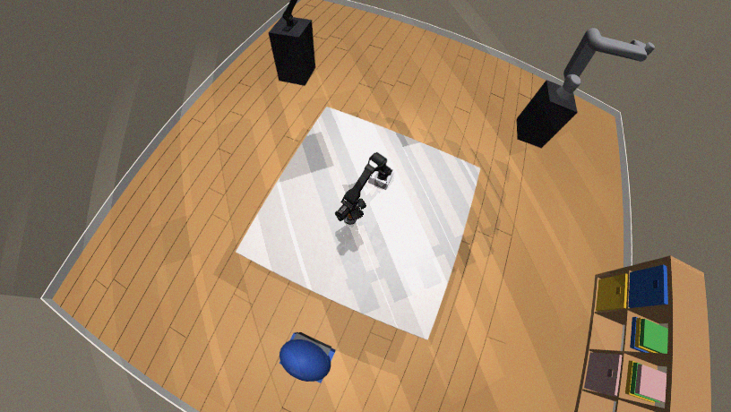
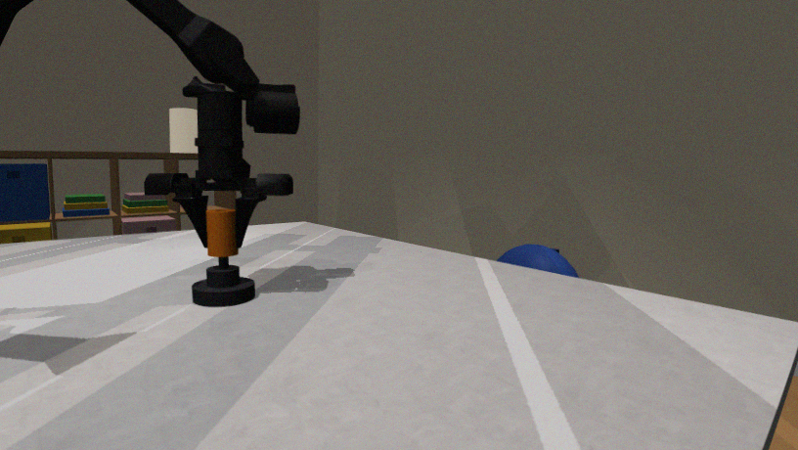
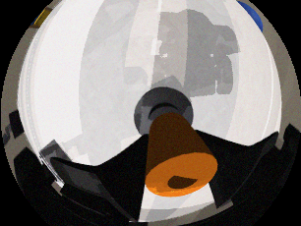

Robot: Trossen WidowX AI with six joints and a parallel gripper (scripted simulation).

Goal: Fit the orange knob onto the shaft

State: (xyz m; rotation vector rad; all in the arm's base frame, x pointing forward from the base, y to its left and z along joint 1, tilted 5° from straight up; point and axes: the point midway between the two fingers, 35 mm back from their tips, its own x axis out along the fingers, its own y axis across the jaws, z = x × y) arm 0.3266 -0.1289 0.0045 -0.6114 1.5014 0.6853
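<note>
The orange knob (image 2: 222, 232) (image 3: 184, 169) is upright between the fingers of my gripper (image 2: 223, 244) (image 3: 170, 137), which is shut on it. The black round pedestal (image 2: 223, 293) (image 3: 143, 110) stands on the table below, with a raised round step in its middle. The dark shaft (image 2: 223, 261) shows as a short piece between the step and the knob's lower end. The knob is in line above the pedestal, with a gap below it. Whether the shaft's tip is inside the hole is hidden. A dark hole shows in the knob's top face in the wrist view.
The white table (image 1: 409, 215) (image 2: 419, 346) carries the arm and pedestal. A blue rounded object (image 1: 305, 359) (image 2: 536, 261) is beyond the table edge. Shelves (image 1: 685, 317) (image 2: 114, 184) and two black stands (image 1: 292, 54) (image 1: 545, 115) are away from the table.
</note>
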